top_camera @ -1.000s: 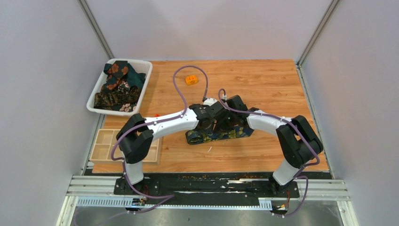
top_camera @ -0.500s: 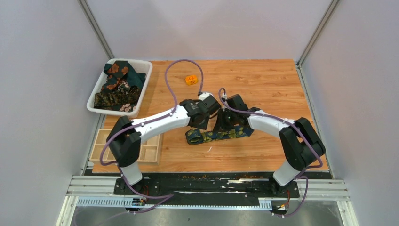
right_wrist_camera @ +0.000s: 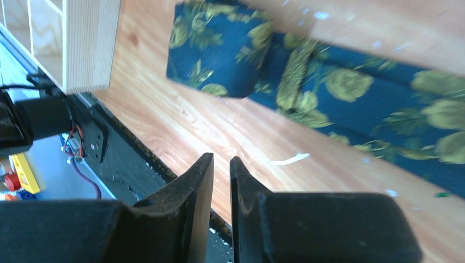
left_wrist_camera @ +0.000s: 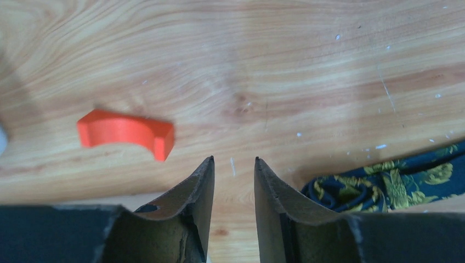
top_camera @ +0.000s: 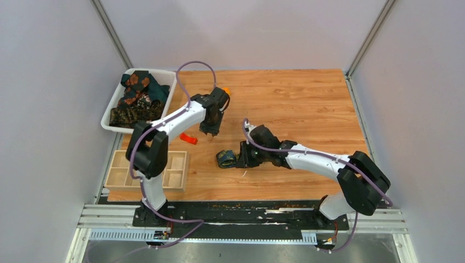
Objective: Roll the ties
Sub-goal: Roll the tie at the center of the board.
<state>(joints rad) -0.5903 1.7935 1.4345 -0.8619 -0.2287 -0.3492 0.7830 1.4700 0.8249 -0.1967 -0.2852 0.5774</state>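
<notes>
A navy tie with yellow-green flowers (right_wrist_camera: 307, 82) lies on the wooden table, its folded end (top_camera: 225, 159) showing left of the right arm, which hides the rest from above. My right gripper (right_wrist_camera: 221, 157) (top_camera: 240, 156) hovers just beside the tie. Its jaws are a narrow gap apart with nothing between them. My left gripper (left_wrist_camera: 234, 160) (top_camera: 210, 126) is open and empty over bare wood. The tie's coiled end (left_wrist_camera: 378, 183) lies to its right. More ties, dark green with orange blooms (top_camera: 137, 98), are heaped in a white bin (top_camera: 170, 87).
A red curved plastic piece (left_wrist_camera: 126, 131) (top_camera: 188, 138) lies left of the left fingers. An orange block (top_camera: 226, 90) peeks out behind the left wrist. A wooden compartment tray (top_camera: 176, 164) (right_wrist_camera: 90, 44) sits at the front left, near the table's edge.
The left arm has swung away from the tie toward the back left, its jaws narrowing. The right arm has slid left along the tie and now covers most of it.
</notes>
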